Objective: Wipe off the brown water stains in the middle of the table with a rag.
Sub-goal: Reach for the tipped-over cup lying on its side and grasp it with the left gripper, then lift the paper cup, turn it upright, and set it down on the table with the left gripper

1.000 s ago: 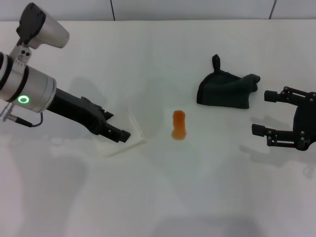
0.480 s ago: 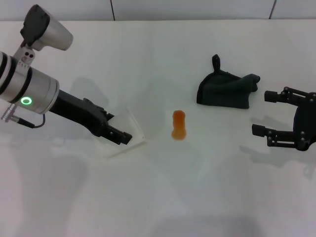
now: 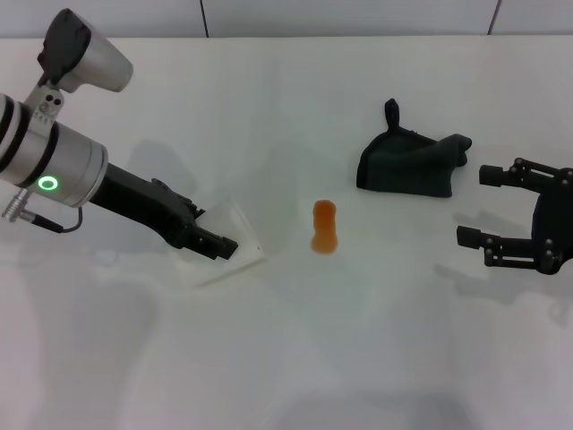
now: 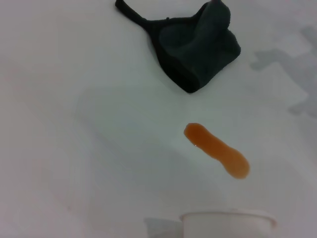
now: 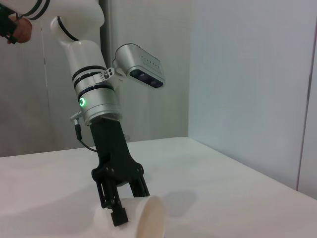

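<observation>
Step in hand, judged: wiping not yet begun; rag [image 3: 410, 163] untouched, stain intact.

Brown water stain [image 3: 324, 227]: glossy orange-brown puddle, peanut-shaped, at centre of the head view on the white matte bench [image 3: 295, 358]; in the left wrist view at centre right [image 4: 217, 149].

Rag: dark green cloth, soft, crumpled into a heap with a small loop at one end, upper right of centre in the head view, well apart from the stain.

Left tool [image 3: 215, 244]: at centre left of the head view, starting to close on a white cup [image 3: 235, 240] lying tipped on its side on the bench; cup smooth, thin-walled, rim facing the stain.

Right tool [image 3: 483, 206]: at right edge of the head view, just beside the rag, fingers wide apart, holding nothing.

Next move, judged: right tool over the rag heap, descent, closing on a thick fold, then a drag across the puddle with pressure on the bench.
</observation>
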`<state>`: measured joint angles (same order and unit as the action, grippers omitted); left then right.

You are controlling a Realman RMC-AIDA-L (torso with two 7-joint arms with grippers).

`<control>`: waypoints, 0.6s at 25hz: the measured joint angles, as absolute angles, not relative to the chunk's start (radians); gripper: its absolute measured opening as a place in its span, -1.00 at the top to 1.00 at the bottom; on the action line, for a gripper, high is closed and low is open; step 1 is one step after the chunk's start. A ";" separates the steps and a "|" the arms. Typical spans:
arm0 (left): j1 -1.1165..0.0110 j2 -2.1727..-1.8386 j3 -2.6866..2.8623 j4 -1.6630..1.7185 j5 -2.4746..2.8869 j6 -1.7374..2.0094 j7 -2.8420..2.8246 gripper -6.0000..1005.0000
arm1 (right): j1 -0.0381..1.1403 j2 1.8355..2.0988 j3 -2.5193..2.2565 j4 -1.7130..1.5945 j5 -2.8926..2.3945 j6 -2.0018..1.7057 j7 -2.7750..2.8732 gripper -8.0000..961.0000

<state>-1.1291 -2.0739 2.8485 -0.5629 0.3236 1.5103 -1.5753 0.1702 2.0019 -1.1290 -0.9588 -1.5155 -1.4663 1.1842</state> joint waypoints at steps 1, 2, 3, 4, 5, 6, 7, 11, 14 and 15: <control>-1.129 -2.074 2.848 -0.563 0.324 1.510 -1.575 -0.36 | 0.170 2.002 -1.129 -0.959 -1.516 -1.467 1.184 -0.75; -1.129 -2.074 2.848 -0.563 0.324 1.510 -1.575 -0.35 | 0.170 2.002 -1.129 -0.959 -1.516 -1.468 1.184 -0.75; -1.129 -2.074 2.849 -0.563 0.324 1.510 -1.575 -0.34 | 0.170 2.002 -1.129 -0.959 -1.516 -1.470 1.184 -0.75; -1.129 -2.074 2.849 -0.563 0.324 1.511 -1.575 -0.33 | 0.170 2.002 -1.129 -0.959 -1.516 -1.471 1.184 -0.75; -1.129 -2.074 2.848 -0.563 0.324 1.513 -1.575 -0.32 | 0.170 2.002 -1.129 -0.959 -1.515 -1.472 1.184 -0.75; -1.129 -2.074 2.849 -0.567 0.322 1.518 -1.575 -0.31 | 0.169 2.002 -1.129 -0.959 -1.516 -1.472 1.184 -0.75; -1.129 -2.074 2.849 -0.567 0.322 1.518 -1.575 -0.30 | 0.169 2.002 -1.129 -0.959 -1.516 -1.472 1.184 -0.75; -1.130 -2.074 2.849 -0.576 0.310 1.519 -1.575 -0.26 | 0.163 2.002 -1.128 -0.960 -1.516 -1.472 1.184 -0.75; -1.131 -2.074 2.849 -0.587 0.294 1.520 -1.575 -0.22 | 0.160 2.002 -1.119 -0.961 -1.515 -1.474 1.184 -0.75; -1.132 -2.074 2.849 -0.593 0.287 1.520 -1.574 -0.20 | 0.160 2.003 -1.117 -0.961 -1.515 -1.476 1.184 -0.75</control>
